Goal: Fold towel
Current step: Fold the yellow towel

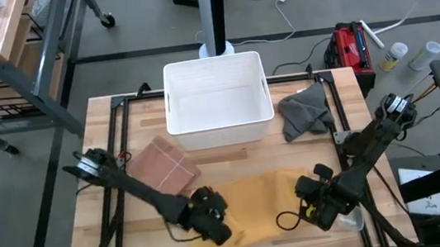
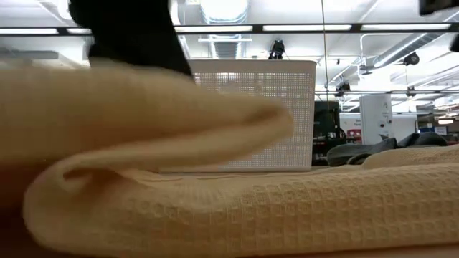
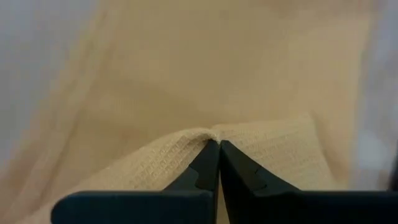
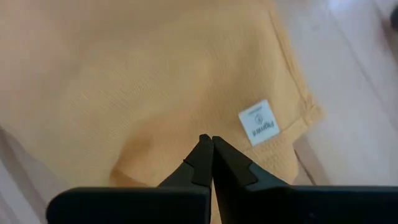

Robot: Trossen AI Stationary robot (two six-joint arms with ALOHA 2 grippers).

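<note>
Wooden slats make up the surface (image 1: 116, 235), which stands on a grey floor strewn with cables. Near its front edge lies the yellow towel (image 1: 270, 197), and both arms reach down to it. The left gripper (image 1: 215, 228) sits at the towel's front left corner, its jaws closed on a raised ridge of cloth, as the left wrist view shows. The right gripper (image 1: 317, 212) is at the front right part; its jaws are pressed together, with no fabric between them, near a white label (image 4: 260, 122). Holding 2 front points would likely let the arms carry that edge over for a fold. Behind the towel, the white basket (image 1: 170, 104) appears to hold nothing. Beside it lie a grey cloth (image 1: 303, 112) and a brown cloth (image 1: 165, 165).
</note>
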